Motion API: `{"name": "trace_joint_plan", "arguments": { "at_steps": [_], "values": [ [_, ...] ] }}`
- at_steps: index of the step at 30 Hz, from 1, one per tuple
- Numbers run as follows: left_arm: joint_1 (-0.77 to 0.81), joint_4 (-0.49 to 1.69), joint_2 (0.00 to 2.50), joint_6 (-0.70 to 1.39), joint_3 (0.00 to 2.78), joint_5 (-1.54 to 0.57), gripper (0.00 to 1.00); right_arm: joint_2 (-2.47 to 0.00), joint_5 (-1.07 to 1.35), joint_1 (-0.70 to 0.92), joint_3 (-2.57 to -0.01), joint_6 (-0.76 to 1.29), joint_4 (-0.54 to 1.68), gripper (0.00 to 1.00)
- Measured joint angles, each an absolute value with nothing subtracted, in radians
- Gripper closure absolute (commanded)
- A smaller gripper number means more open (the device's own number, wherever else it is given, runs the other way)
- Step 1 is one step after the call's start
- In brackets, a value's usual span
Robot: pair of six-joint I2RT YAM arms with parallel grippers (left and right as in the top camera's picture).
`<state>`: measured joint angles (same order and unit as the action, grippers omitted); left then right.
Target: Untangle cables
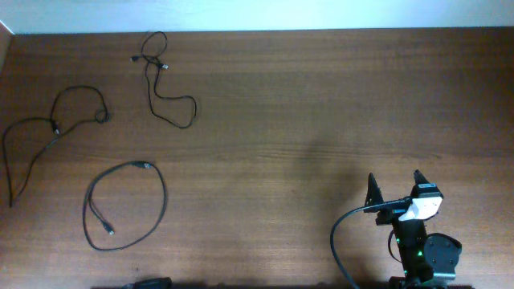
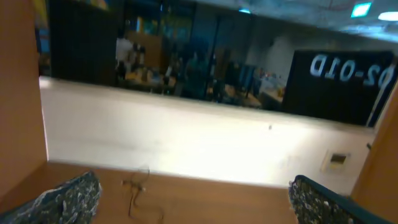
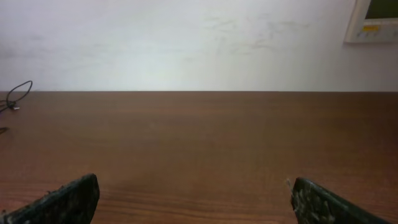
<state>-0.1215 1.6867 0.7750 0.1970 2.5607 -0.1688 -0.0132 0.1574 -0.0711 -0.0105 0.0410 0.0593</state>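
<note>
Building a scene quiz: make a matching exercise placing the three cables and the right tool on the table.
Things:
1. ring-shaped cable
2. long-tailed cable
3. wavy cable
4. right tool

Places:
A. far side, left of centre
B. near side, right
C. near side, left
D. far-left edge

Pairs: 1-C, 2-D, 3-A, 4-B
</note>
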Motion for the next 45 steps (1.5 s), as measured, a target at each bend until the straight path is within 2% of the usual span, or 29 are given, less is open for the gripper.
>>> {"name": "trace_joint_plan", "arguments": {
  "at_steps": [12,18,29,34,37,42,45],
  "values": [
    [-0.144,1.69,0.261,0.194,1.822,-0.137,0.01,-0.012,0.155,-0.071,-0.01,0.041,0.059,0.02],
    [-0.063,1.687,0.158,0.194,1.655,-0.1,0.01,-0.012,0.154,-0.071,-0.01,0.041,0.059,0.02],
    [-0.047,1.535,0.009,0.194,1.447,-0.059,0.01,-0.012,0.154,-0.071,-0.01,0.041,0.059,0.02],
    [-0.032,1.206,0.008,0.194,1.198,-0.009,0.01,-0.011,0.154,-0.071,-0.01,0.041,0.06,0.02],
    [-0.032,0.986,0.013,0.195,0.957,0.049,0.01,-0.011,0.154,-0.071,-0.01,0.041,0.059,0.02],
    [-0.032,0.489,0.018,0.195,0.456,0.091,0.01,-0.011,0.154,-0.071,-0.01,0.041,0.059,0.01],
    [-0.032,0.319,0.019,0.194,0.273,0.099,0.01,-0.011,0.154,-0.071,-0.01,0.041,0.059,0.02]
  ]
}}
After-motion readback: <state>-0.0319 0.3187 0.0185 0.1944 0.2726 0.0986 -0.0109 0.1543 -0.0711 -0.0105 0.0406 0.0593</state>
